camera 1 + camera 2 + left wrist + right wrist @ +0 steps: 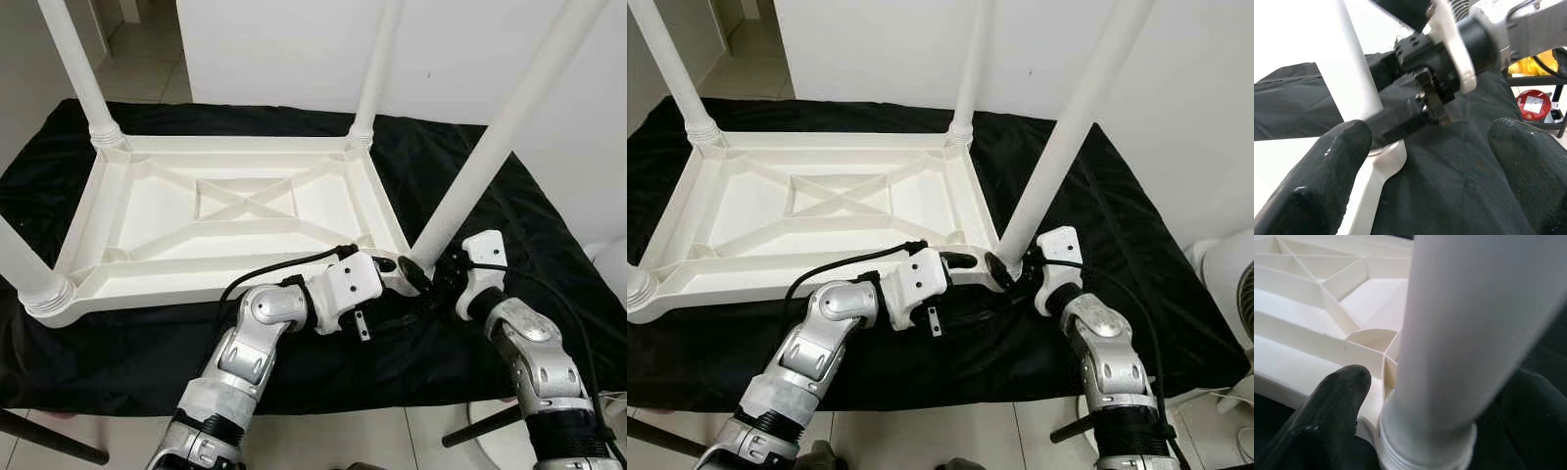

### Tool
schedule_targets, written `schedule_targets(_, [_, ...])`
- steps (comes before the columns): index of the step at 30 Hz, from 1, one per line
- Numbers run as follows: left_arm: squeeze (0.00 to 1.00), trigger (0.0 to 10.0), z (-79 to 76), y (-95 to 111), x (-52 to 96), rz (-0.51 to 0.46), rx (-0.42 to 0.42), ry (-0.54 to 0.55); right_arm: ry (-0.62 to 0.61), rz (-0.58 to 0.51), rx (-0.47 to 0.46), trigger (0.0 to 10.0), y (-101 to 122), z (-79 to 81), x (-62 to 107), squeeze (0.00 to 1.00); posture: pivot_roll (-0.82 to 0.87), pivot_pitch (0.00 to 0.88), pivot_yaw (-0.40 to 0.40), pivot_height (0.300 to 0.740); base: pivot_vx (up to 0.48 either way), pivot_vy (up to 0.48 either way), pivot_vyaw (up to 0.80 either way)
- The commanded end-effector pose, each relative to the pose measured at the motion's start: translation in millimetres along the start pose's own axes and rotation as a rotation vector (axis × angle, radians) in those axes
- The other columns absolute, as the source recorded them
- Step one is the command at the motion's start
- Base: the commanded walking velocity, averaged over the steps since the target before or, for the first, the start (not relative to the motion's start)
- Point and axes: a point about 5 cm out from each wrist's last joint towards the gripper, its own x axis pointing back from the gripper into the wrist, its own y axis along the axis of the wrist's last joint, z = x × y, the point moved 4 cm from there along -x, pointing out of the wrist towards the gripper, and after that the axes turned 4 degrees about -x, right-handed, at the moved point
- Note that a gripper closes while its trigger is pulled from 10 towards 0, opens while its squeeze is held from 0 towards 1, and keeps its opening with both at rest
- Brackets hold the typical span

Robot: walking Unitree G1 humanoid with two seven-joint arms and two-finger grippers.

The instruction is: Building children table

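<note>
The right gripper's jaws are spread around the bottom of the near right leg, one black finger on each side. The left gripper's jaws are spread too, at the table's near right corner just beside that leg. The white plastic table lies upside down on a black cloth, its smooth round legs pointing up. Ribs cross its underside in an X. Behind it is a white wall, and the tiled floor is pale.
</note>
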Motion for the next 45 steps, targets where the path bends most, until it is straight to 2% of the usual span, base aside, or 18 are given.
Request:
schedule_targets(1, [0.00, 10.0, 14.4, -1.1, -1.2, 0.007, 0.005, 0.150, 0.028, 0.010, 0.011, 10.0, -1.8, -1.0, -2.9, 0.00, 0.01, 0.000, -0.051, 0.740, 0.000, 0.000, 0.00])
schedule_targets(4, [0.00, 10.0, 14.6, -0.9, -1.0, 0.007, 0.004, 0.153, 0.059, 0.019, 0.019, 10.0, -3.0, 2.1, -9.9, 0.00, 0.02, 0.000, -0.053, 0.740, 0.000, 0.000, 0.00])
schedule_targets(5, [0.00, 10.0, 14.8, -0.9, -0.8, 0.007, 0.003, 0.155, 0.074, 0.023, 0.019, 9.5, -3.8, 3.6, -12.6, 0.00, 0.02, 0.000, -0.053, 0.740, 0.000, 0.000, 0.00])
schedule_targets(6, [0.00, 10.0, 15.0, -0.9, -0.7, 0.007, 0.003, 0.155, 0.084, 0.025, 0.019, 9.5, -4.2, 4.5, -14.3, 0.00, 0.02, 0.000, -0.053, 0.740, 0.000, 0.000, 0.00])
schedule_targets(9, [0.00, 10.0, 15.0, -0.9, -0.7, 0.007, 0.003, 0.155, 0.084, 0.025, 0.019, 9.5, -4.2, 4.5, -14.3, 0.00, 0.02, 0.000, -0.053, 0.740, 0.000, 0.000, 0.00])
schedule_targets(10, [0.00, 10.0, 15.7, -1.1, -0.3, 0.008, 0.002, 0.159, 0.102, 0.028, 0.016, 3.8, -5.7, 6.3, -15.7, 0.00, 0.02, 0.000, -0.058, 0.740, 0.000, 0.000, 0.00])
schedule_targets(12, [0.00, 10.0, 15.7, -1.1, -0.3, 0.008, 0.002, 0.159, 0.102, 0.028, 0.016, 3.8, -5.7, 6.3, -15.7, 0.00, 0.02, 0.000, -0.058, 0.740, 0.000, 0.000, 0.00])
schedule_targets(13, [0.00, 10.0, 16.3, -1.9, 1.2, 0.012, 0.003, 0.167, 0.116, 0.031, 0.000, 0.0, -9.4, 8.8, -14.2, 0.00, 0.03, 0.000, -0.069, 0.740, 0.000, 0.000, 0.00])
schedule_targets(23, [0.00, 10.0, 14.1, -3.3, 2.3, 0.015, 0.011, 0.175, 0.111, 0.032, -0.055, 0.0, -22.9, 14.4, -4.2, 0.00, 0.02, 0.000, -0.067, 0.740, 0.000, 0.000, 0.00])
schedule_targets(24, [0.00, 10.0, 14.2, -3.0, 1.8, 0.014, 0.012, 0.173, 0.093, 0.024, -0.069, 10.0, -22.5, 13.7, -3.2, 0.00, 0.02, 0.000, -0.068, 0.740, 0.000, 0.000, 0.00])
schedule_targets(31, [0.00, 10.0, 13.5, -2.9, 1.0, 0.013, 0.015, 0.170, -0.058, 0.003, -0.119, 10.0, -17.8, 2.3, -2.0, 0.00, 0.02, 0.000, -0.069, 0.740, 0.000, 0.000, 0.00])
schedule_targets(32, [0.00, 10.0, 12.7, -3.8, 1.4, 0.015, 0.016, 0.170, -0.135, -0.013, -0.120, 10.0, -13.3, -1.3, -2.9, 0.00, 0.02, 0.000, -0.071, 0.740, 0.000, 0.000, 0.00])
schedule_targets(38, [0.00, 10.0, 12.0, -4.5, 1.9, 0.016, 0.017, 0.169, -0.209, -0.016, -0.136, 10.0, -11.0, -1.4, -3.9, 0.00, 0.02, 0.000, -0.072, 0.740, 0.000, 0.000, 0.00])
schedule_targets(42, [0.00, 10.0, 11.5, -4.7, 2.2, 0.017, 0.017, 0.169, -0.305, -0.026, -0.162, 10.0, -5.6, -0.4, -5.4, 0.00, 0.02, 0.000, -0.074, 0.740, 0.000, 0.000, 0.00])
schedule_targets(45, [0.00, 10.0, 10.7, -4.7, 1.8, 0.015, 0.018, 0.165, -0.394, -0.046, -0.196, 10.0, 0.9, 8.6, -7.6, 0.00, 0.02, 0.000, -0.075, 0.740, 0.000, 0.000, 0.00])
